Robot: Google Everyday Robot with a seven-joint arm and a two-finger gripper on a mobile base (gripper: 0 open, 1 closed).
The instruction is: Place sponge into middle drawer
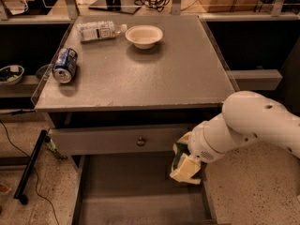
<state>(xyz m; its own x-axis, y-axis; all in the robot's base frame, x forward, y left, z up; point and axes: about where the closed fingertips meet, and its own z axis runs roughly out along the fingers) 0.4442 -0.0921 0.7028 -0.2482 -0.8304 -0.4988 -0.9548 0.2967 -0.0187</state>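
The sponge [184, 168], dark green, is held in my gripper [186, 165] at the end of the white arm. It hangs over the right side of the open middle drawer [136, 193], a wide grey drawer with a bare flat floor, a little above that floor. Just above is the grey drawer front with a small round knob [140, 141]. The gripper's yellow-tan fingers are in plain view around the sponge.
On the grey table top [154, 74] lie a white bowl [144, 35], a plastic bottle on its side [99, 30] and a blue can on its side [64, 65]. A bowl [10, 73] sits on a shelf at left. A black pole [29, 168] lies on the floor.
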